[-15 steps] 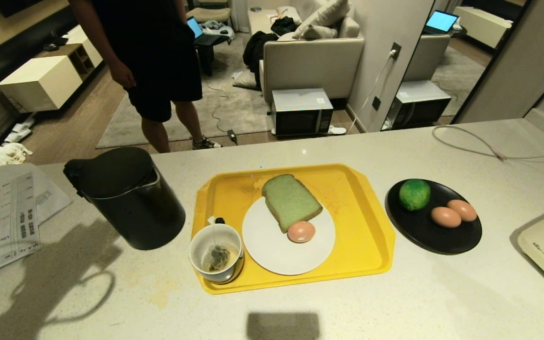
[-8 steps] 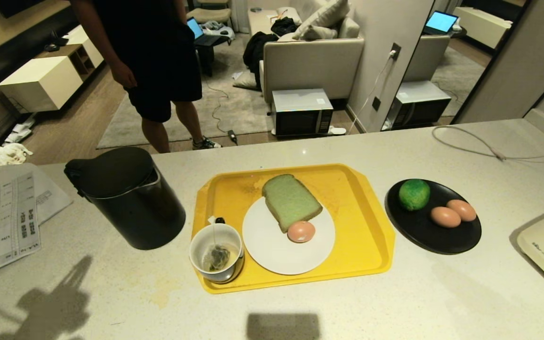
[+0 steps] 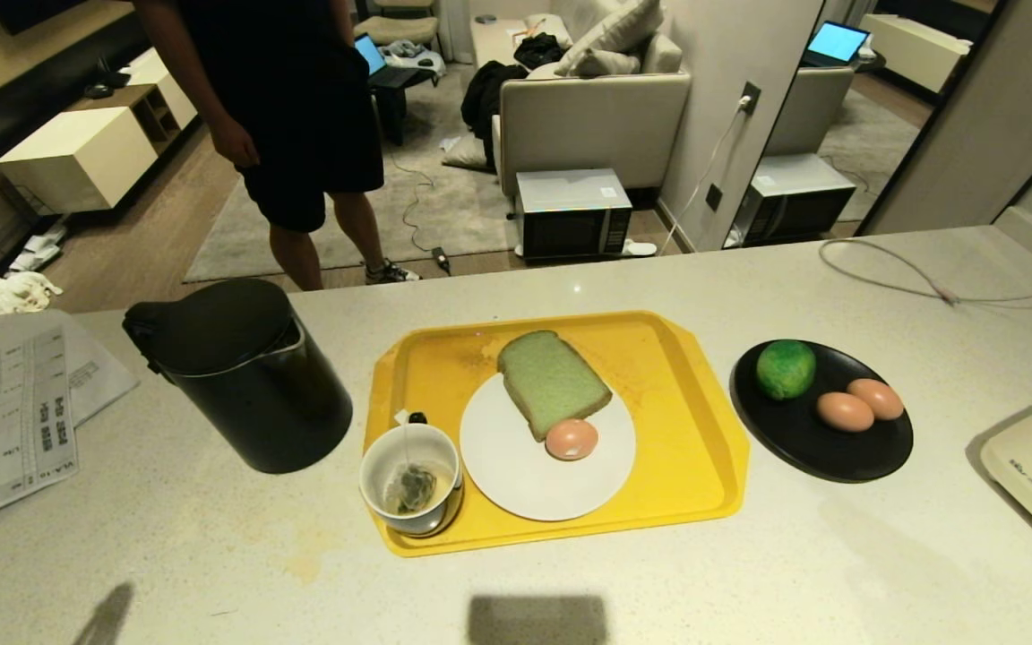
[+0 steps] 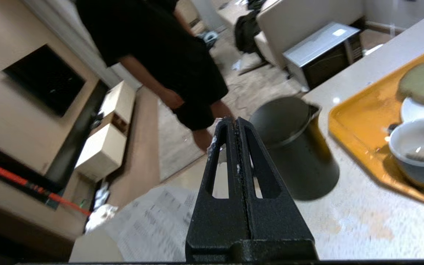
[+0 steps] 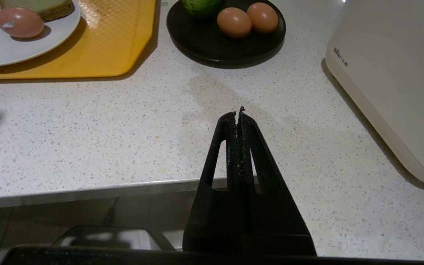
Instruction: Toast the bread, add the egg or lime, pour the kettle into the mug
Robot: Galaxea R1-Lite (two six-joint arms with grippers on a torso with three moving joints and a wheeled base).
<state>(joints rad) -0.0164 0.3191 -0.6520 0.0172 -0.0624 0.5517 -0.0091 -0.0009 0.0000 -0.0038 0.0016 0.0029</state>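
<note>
Here: left tool [image 4: 237,123] closed, empty, above bench [image 3: 749,573], kettle [image 3: 243,376] at its 1 o'clock; right tool [image 5: 238,114] closed, empty, lime [image 5: 201,5] at 11 o'clock.

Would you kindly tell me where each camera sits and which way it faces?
Head view: high, looking down at the counter; no arm shows.
Left wrist view: behind the shut left gripper, facing the kettle.
Right wrist view: behind the shut right gripper, over the counter edge.
All three share the yellow tray.
</note>
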